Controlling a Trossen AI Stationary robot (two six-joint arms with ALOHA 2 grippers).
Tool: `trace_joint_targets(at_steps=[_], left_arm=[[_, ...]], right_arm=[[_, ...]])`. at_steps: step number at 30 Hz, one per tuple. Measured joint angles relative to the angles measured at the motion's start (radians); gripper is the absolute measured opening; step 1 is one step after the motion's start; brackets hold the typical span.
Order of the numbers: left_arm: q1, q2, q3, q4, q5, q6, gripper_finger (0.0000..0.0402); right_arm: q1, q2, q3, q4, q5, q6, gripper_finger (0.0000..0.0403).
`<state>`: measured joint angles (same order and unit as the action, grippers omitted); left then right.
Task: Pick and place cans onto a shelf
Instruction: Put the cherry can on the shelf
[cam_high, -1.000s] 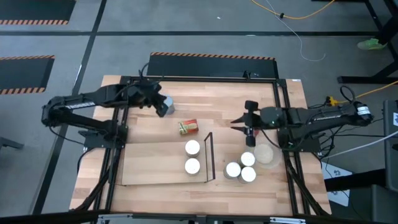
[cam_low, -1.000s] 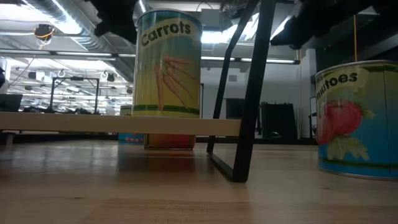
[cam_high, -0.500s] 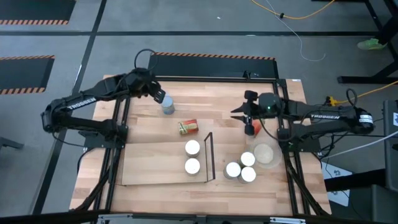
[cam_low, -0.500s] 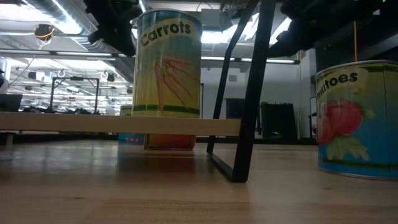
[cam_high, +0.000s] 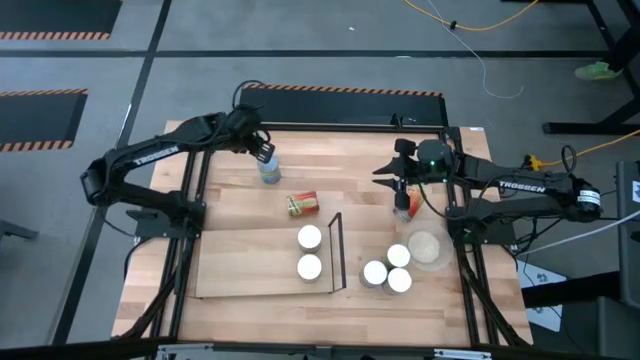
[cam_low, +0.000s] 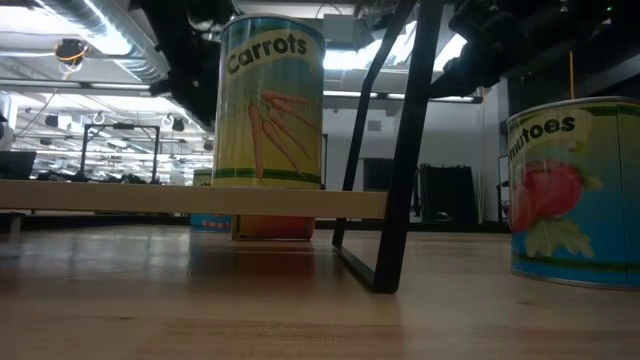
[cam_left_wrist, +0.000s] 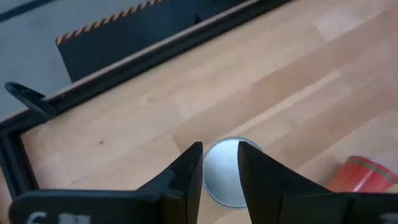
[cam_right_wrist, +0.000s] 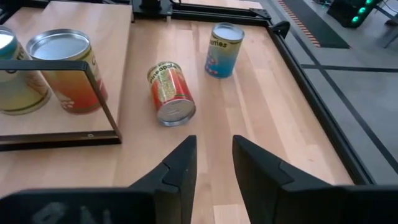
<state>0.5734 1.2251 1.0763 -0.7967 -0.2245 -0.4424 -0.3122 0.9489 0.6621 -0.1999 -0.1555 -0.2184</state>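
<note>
A can (cam_high: 269, 171) with a silvery top (cam_left_wrist: 225, 177) stands upright on the table at the far left. My left gripper (cam_high: 262, 154) hangs open just above it, a finger on either side of the top (cam_left_wrist: 220, 149). Another can (cam_high: 302, 204) lies on its side near the table's middle. The shelf (cam_high: 250, 265) carries two upright cans (cam_high: 309, 237) (cam_high: 309, 267) beside its black frame (cam_high: 336, 252). My right gripper (cam_high: 396, 180) hovers at the far right, its fingers (cam_right_wrist: 213, 146) slightly apart with nothing between them. A red thing (cam_high: 403, 202) shows partly below it.
Three upright cans (cam_high: 375, 272) (cam_high: 398, 256) (cam_high: 399, 282) and a beige dish (cam_high: 428, 247) stand at the near right. In the low view a carrot-labelled can (cam_low: 272, 100) stands on the shelf board (cam_low: 190, 200). A black rail (cam_high: 340, 127) runs along the far edge.
My left arm has swung toward the far edge. The can now beneath the gripper still stands upright on the table. My right gripper has moved toward the far edge.
</note>
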Motion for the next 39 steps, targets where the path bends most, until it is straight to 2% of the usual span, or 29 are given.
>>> trace_joint_targets(at_steps=[12,19,39], left_arm=[[0.009,0.137,0.000,-0.011,0.054,0.009,0.0095],[0.009,0.197,0.000,-0.041,0.052,0.009,0.0095],[0.009,0.290,0.002,-0.052,0.033,0.008,0.0086]], right_arm=[[-0.002,0.000,0.000,-0.005,-0.005,0.000,0.0108],[-0.002,0.000,0.000,-0.006,-0.006,0.000,0.0108],[-0.002,0.000,0.000,-0.007,-0.006,0.003,0.0108]])
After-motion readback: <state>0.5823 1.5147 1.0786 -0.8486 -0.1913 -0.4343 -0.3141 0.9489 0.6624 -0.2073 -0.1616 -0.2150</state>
